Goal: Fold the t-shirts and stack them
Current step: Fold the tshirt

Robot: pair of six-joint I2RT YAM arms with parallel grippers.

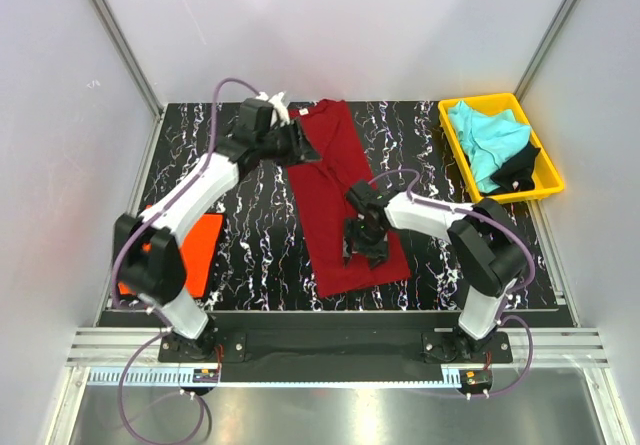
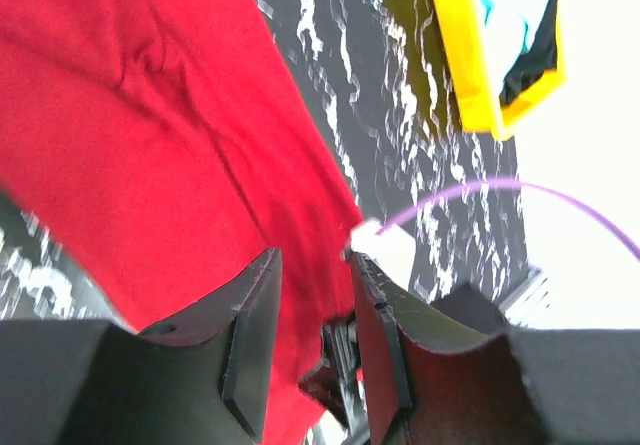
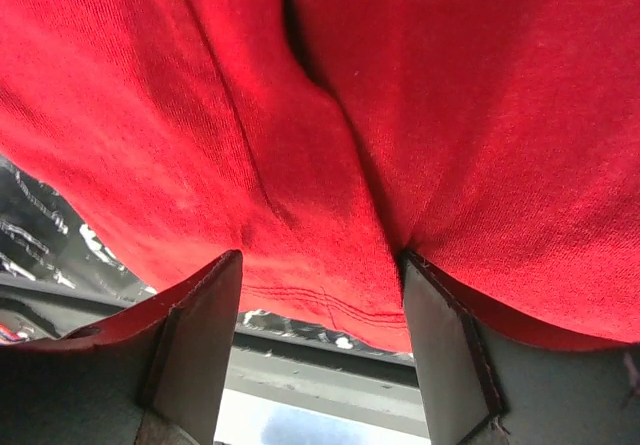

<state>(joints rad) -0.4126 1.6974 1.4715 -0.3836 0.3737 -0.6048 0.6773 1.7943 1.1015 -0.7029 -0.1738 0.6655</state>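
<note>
The dark red t-shirt (image 1: pixel 340 195) lies as a long strip down the middle of the table. My left gripper (image 1: pixel 303 148) is at its upper left edge. In the left wrist view the left gripper (image 2: pixel 312 260) has its jaws partly apart, with the red cloth (image 2: pixel 150 135) running between them. My right gripper (image 1: pixel 366 247) is on the shirt's lower part. The right gripper (image 3: pixel 320 265) is wide open, with the shirt's stitched hem (image 3: pixel 330 310) between the fingers. The orange t-shirt (image 1: pixel 195 250) lies at the left. Turquoise (image 1: pixel 485 135) and black (image 1: pixel 518 167) t-shirts lie in the tray.
The yellow tray (image 1: pixel 550 170) stands at the back right and shows in the left wrist view (image 2: pixel 465 55). The black marbled tabletop (image 1: pixel 250 245) is bounded by white walls. A purple cable (image 2: pixel 500 190) loops over the table by the left gripper.
</note>
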